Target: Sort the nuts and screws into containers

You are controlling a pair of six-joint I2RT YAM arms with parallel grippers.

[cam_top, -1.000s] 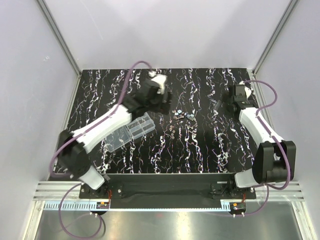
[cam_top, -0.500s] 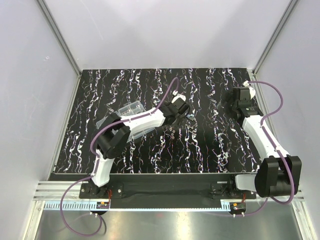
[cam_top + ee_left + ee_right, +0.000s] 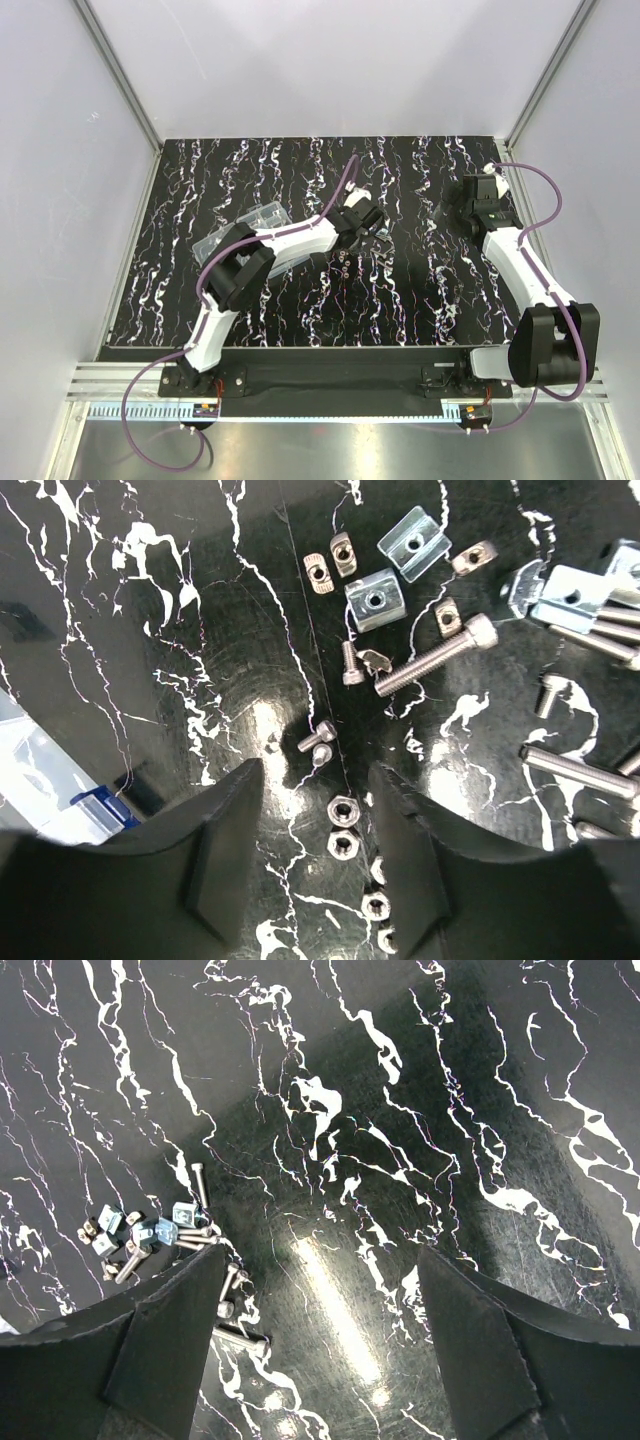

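Presently the left gripper (image 3: 315, 810) is seen half open and holding nothing, its fingers (image 3: 225, 850) set either side of several nuts (image 3: 343, 809) lying on the table (image 3: 200, 630). More screws (image 3: 435, 658) are scattered just ahead and to its right. The containers (image 3: 40, 770) are glimpsed at its rear left. The right gripper (image 3: 320, 1360) is spread wide and empty near the table's right edge, with a broad stretch of table ahead and the screws well to its left.
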